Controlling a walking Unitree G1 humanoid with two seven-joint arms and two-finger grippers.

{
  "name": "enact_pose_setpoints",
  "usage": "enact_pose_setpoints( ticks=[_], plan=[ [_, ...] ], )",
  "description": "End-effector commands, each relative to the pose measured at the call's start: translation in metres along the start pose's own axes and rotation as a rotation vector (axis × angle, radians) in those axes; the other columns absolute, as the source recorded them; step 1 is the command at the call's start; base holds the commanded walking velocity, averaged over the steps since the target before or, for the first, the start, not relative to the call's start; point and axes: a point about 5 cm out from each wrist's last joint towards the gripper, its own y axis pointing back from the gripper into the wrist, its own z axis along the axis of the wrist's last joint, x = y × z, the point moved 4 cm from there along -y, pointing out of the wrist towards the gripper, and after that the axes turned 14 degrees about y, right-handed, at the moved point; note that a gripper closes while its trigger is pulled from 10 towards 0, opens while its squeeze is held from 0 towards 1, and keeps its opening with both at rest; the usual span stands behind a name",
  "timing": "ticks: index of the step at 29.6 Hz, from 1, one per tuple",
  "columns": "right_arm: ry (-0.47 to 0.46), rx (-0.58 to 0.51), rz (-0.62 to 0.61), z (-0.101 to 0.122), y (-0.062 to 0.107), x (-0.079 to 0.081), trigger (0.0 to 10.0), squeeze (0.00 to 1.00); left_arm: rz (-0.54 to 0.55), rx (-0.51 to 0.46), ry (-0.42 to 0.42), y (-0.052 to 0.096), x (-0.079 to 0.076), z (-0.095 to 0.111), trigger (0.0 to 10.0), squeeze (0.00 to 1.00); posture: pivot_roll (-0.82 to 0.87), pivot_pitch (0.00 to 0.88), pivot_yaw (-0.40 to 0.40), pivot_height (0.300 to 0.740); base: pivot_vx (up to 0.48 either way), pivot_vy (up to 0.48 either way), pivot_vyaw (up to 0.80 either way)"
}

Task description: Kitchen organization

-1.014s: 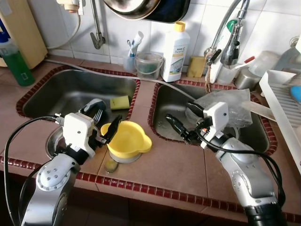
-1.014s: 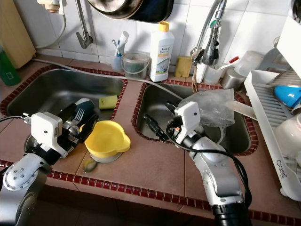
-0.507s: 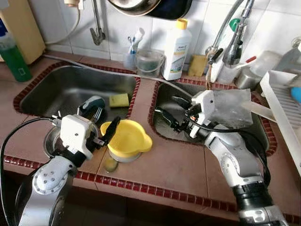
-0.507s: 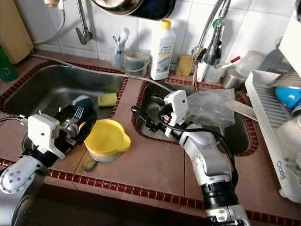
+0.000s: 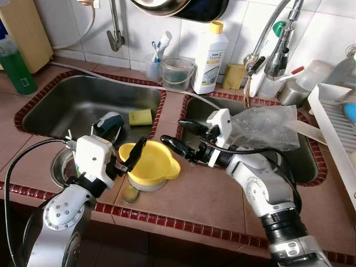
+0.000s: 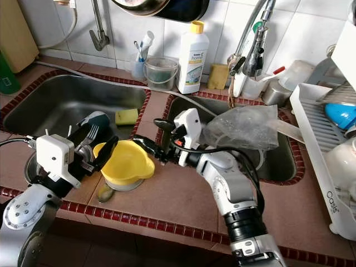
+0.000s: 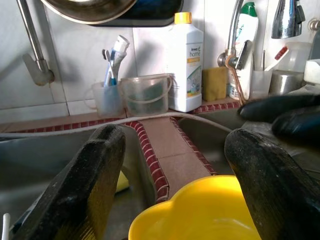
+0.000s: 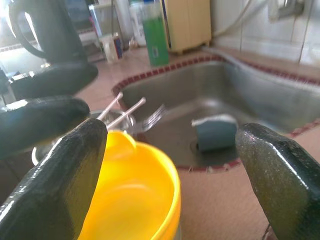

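A yellow bowl (image 5: 150,163) stands upside-up on the tiled counter strip between the two sinks, near the front edge. My left gripper (image 5: 127,161) is open at the bowl's left rim, one finger (image 5: 137,150) reaching over it; in the left wrist view the bowl (image 7: 200,212) lies low between the spread fingers (image 7: 95,185). My right gripper (image 5: 177,133) is open just right of and above the bowl, over the divider. In the right wrist view the bowl (image 8: 132,195) sits between the wide fingers (image 8: 55,185).
The left sink (image 5: 61,105) holds a yellow sponge (image 5: 141,118) and a dark blue object (image 5: 107,121). A crumpled plastic bag (image 5: 267,127) lies over the right sink. A detergent bottle (image 5: 209,58), a clear tub (image 5: 177,74) and a dish rack (image 5: 334,122) line the back and right.
My right gripper has swung left from over the right sink to the divider beside the yellow bowl. The left gripper has stayed at the bowl's rim.
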Motion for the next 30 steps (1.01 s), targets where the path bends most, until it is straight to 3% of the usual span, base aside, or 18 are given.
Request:
enact_pose_setpoints(
  ticks=[1,10,20,30],
  plan=[
    [0.017,0.032,-0.017,-0.002,-0.004,-0.004,10.0,0.00,-0.017,-0.014,-0.007,-0.001,-0.006,0.005,10.0,0.00,-0.03,0.067,-0.073,0.740,0.000,0.000,0.00],
    [-0.048,0.074,-0.057,-0.010,-0.014,-0.013,10.0,0.00,-0.017,-0.018,-0.009,-0.001,-0.007,0.008,10.0,0.00,-0.02,0.078,-0.073,0.740,0.000,0.000,0.00],
    [-0.107,0.153,-0.058,-0.013,-0.015,-0.020,10.0,0.00,-0.063,0.035,-0.017,0.012,-0.019,0.002,10.0,0.00,-0.01,0.103,-0.076,0.740,0.000,0.000,0.00],
    [-0.062,0.234,0.014,-0.019,-0.013,-0.012,10.0,0.00,-0.110,0.063,-0.008,0.017,-0.037,-0.004,10.0,0.00,-0.01,0.113,-0.081,0.740,0.000,0.000,0.00]
  ],
)
